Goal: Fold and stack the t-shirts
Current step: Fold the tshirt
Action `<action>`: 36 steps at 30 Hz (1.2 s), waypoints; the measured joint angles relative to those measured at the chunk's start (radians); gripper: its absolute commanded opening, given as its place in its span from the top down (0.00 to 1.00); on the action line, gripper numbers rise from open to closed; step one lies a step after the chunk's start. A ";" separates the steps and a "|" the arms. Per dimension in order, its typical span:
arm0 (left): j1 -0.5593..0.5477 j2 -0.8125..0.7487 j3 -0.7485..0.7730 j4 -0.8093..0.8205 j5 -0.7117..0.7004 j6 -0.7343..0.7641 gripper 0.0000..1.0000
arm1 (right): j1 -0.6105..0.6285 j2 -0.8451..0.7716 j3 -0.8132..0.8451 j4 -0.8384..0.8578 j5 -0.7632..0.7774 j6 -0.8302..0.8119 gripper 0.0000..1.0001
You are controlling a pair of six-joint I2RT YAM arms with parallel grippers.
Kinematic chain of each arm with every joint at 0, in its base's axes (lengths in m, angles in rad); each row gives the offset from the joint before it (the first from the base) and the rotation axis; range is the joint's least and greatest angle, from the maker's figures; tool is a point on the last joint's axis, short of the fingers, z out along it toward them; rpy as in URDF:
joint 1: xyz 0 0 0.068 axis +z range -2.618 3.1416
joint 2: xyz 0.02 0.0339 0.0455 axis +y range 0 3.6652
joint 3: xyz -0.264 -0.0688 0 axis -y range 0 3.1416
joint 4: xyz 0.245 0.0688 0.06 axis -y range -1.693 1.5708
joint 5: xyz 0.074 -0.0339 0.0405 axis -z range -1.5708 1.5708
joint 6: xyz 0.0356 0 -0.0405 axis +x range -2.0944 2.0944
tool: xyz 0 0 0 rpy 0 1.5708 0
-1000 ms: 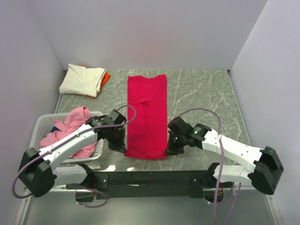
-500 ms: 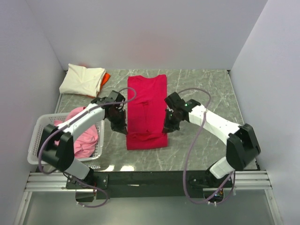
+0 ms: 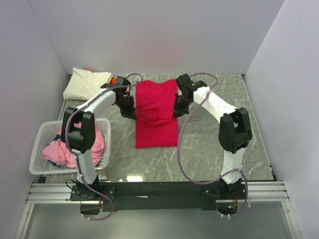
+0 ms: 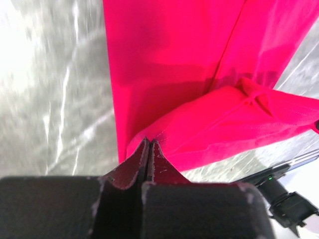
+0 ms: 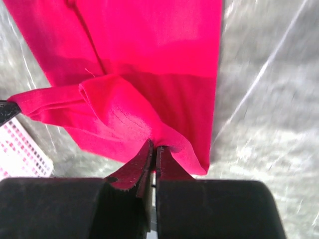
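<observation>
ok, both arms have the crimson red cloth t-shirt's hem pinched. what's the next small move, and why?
Probably carry the hem farther toward the far end, then lower it flat before opening. The left gripper and right gripper are each shut on a hem corner of the crimson red cloth t-shirt. The lifted hem sags over its middle and the far part lies uncovered, so the fold looks half done.

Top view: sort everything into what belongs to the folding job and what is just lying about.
Job: red tee, pinched by left gripper and right gripper; cream tee; orange tee; pink tees.
Lying about: basket holding the pink tees; table.
</observation>
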 measured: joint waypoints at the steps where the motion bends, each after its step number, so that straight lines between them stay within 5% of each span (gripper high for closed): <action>1: 0.006 0.022 0.021 -0.001 0.005 0.006 1.00 | -0.012 0.029 0.035 -0.010 -0.004 -0.010 1.00; 10: 0.072 0.214 0.220 -0.010 0.054 0.013 1.00 | -0.079 0.266 0.294 -0.095 -0.039 -0.092 1.00; 19: 0.090 0.269 0.265 -0.023 0.083 0.005 1.00 | -0.107 0.384 0.428 -0.148 -0.089 -0.141 1.00; 20: 0.090 0.272 0.268 -0.025 0.089 0.004 0.99 | -0.109 0.390 0.433 -0.148 -0.092 -0.144 0.96; 22: 0.091 0.282 0.280 -0.026 0.097 0.003 0.89 | -0.113 0.396 0.433 -0.156 -0.100 -0.148 0.70; 24: 0.093 0.290 0.290 -0.027 0.100 0.000 0.63 | -0.116 0.396 0.434 -0.159 -0.109 -0.151 0.54; 27: 0.097 0.291 0.301 -0.026 0.094 -0.014 0.43 | -0.119 0.395 0.446 -0.157 -0.118 -0.159 0.45; 28: 0.100 0.291 0.307 -0.024 0.088 -0.018 0.41 | -0.119 0.393 0.449 -0.153 -0.121 -0.159 0.34; 36: 0.114 0.161 0.179 0.060 0.039 -0.034 0.40 | -0.112 0.282 0.363 -0.108 -0.139 -0.163 0.35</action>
